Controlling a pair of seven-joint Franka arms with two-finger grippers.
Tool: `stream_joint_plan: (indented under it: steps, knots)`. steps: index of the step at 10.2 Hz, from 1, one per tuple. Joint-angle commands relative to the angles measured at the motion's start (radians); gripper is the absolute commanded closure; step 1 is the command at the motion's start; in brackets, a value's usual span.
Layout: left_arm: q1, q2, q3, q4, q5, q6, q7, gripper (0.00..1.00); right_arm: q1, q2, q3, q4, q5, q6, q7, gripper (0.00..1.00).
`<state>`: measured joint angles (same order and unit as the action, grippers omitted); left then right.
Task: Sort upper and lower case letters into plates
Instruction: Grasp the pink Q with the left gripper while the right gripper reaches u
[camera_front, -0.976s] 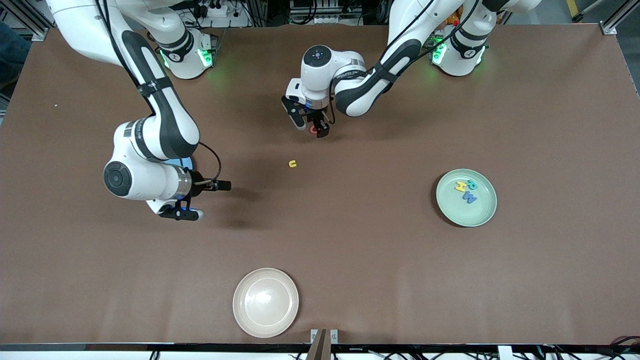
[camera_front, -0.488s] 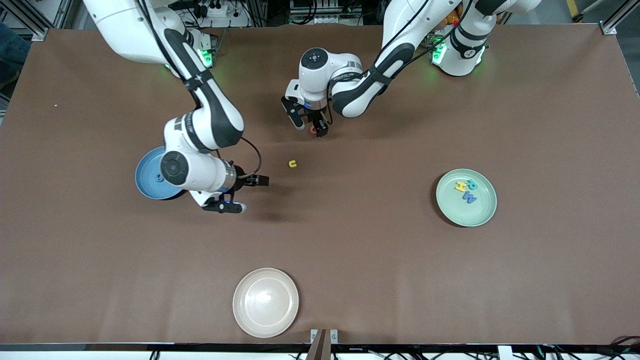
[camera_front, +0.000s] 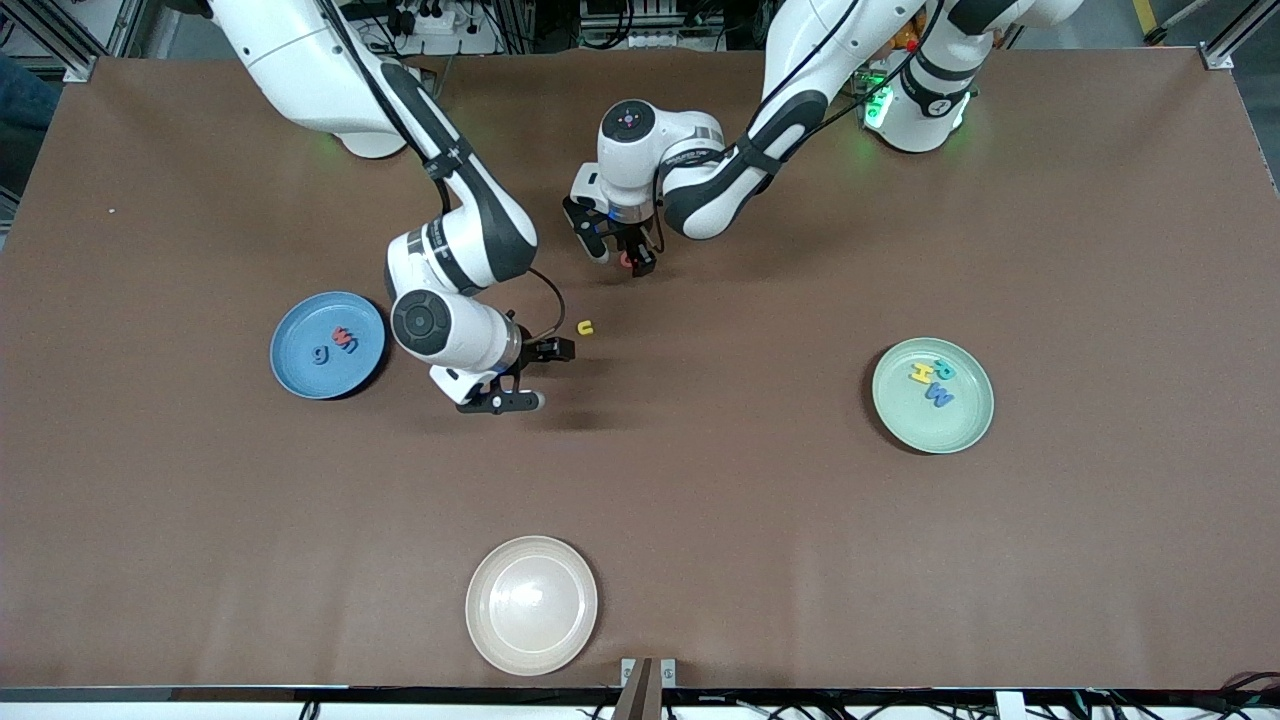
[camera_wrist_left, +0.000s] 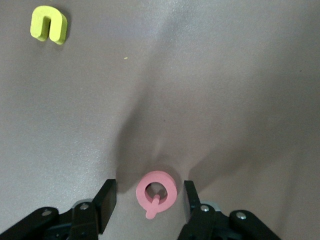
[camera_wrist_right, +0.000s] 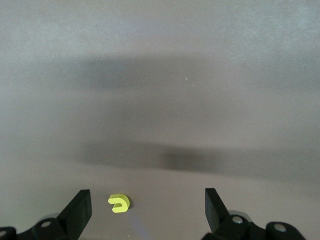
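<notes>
What moved: the right arm swung away from the blue plate (camera_front: 328, 345) toward the middle of the table, so the whole plate showed again; the left arm stayed over the red Q (camera_front: 625, 259), and its fingers came closer together.
Right gripper (camera_front: 533, 374): it hung over the bare table just beside the yellow u (camera_front: 585, 327), on the side nearer the front camera. Its fingers were spread wide and held nothing. In the right wrist view the yellow u (camera_wrist_right: 119, 202) lay between the two fingertips, close to one of them.
Left gripper (camera_front: 623, 252): it was low over the table near the middle of the edge where the robots stand. Its fingers stood part way apart, one on each side of the red Q (camera_wrist_left: 156, 191). They were near it but not touching.
Red Q: flat on the table, not lifted.
Yellow u: flat on the table, nearer the front camera than the red Q.
Blue plate: toward the right arm's end of the table, with a red w (camera_front: 344, 340) and a blue g (camera_front: 320, 354) in it.
Green plate (camera_front: 965, 435): toward the left arm's end, with a yellow H (camera_front: 920, 373), a teal R (camera_front: 944, 370) and a blue W (camera_front: 940, 395) close together in it.
White plate (camera_front: 531, 604): near the table edge closest to the front camera.
</notes>
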<state>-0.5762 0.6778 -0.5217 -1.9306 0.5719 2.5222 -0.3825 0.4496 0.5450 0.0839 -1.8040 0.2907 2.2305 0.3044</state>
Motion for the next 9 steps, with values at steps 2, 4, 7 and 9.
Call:
stream_joint_plan:
  steps: [2,4,7,9]
  knots:
    - [-0.014,0.022,0.008,0.025,0.031,0.007,0.002,0.41,-0.014,0.013,0.01,0.026,-0.019,-0.005,-0.005,0.0]
    - [-0.014,0.022,0.008,0.021,0.031,0.007,-0.001,0.56,-0.015,0.013,0.01,0.025,-0.019,-0.006,-0.005,0.0]
    - [-0.002,-0.001,0.011,0.012,0.028,-0.002,-0.068,1.0,-0.034,0.004,0.011,0.026,-0.019,-0.014,-0.013,0.0]
    - [0.053,-0.079,0.018,0.007,0.003,-0.078,-0.117,1.0,-0.043,0.003,0.011,0.026,-0.018,-0.019,-0.018,0.0]
